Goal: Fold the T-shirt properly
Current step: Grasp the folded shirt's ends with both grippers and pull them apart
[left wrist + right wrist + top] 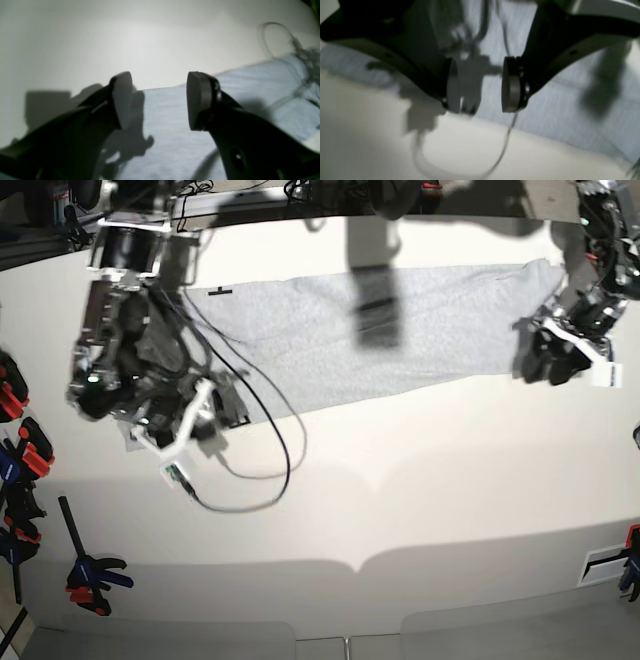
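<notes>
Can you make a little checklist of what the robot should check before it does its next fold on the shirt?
1. T-shirt lying flat in a long strip on the table: ok.
2. Left hand open, nothing in it: ok.
3. Left hand over the shirt's edge: ok.
4. Right hand open and above the shirt's edge: ok.
5. Black cable clear of the shirt: not ok, it crosses one end.
6. Lettering side facing down: cannot tell.

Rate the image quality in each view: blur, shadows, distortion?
Left wrist view: T-shirt soft, far edge smeared, hand casting hard shadows. Right wrist view: blurred throughout, dark shadows under the hand. Base view: sharpest, but fisheye bends the table edges; a dark shadow crosses the shirt.
</notes>
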Tool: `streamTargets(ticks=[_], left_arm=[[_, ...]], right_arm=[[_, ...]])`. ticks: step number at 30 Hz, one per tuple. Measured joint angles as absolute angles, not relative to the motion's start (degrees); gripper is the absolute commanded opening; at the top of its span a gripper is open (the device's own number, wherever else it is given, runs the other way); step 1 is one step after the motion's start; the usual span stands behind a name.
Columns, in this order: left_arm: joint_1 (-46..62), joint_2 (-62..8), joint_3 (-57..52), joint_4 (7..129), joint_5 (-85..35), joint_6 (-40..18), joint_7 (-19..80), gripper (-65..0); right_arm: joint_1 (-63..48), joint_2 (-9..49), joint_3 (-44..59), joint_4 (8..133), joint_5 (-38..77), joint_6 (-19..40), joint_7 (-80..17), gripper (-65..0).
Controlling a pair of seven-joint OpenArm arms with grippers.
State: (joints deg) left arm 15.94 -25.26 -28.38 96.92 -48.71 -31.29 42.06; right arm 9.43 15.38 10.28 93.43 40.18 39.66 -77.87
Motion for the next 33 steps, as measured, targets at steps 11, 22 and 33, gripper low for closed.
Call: streamTargets(ticks=[11, 22, 33], left_arm=[[16.78, -22.7, -28.4, 100.73, -48.27, -31.46, 42.06, -33.0], [16.8, -22.7, -28.4, 100.73, -48.25, -31.46, 42.46, -33.0], [16.8, -22.7, -28.4, 100.73, -48.25, -31.46, 42.46, -33.0]], right_arm=[[9.37, 20.62, 1.32, 90.56, 39.62, 39.66, -75.02, -38.7], [9.37, 15.84, 1.21, 87.02, 28.91, 39.44, -72.99, -38.8], [9.37, 15.84, 1.21, 86.46, 26.39, 38.37, -73.63, -38.8]])
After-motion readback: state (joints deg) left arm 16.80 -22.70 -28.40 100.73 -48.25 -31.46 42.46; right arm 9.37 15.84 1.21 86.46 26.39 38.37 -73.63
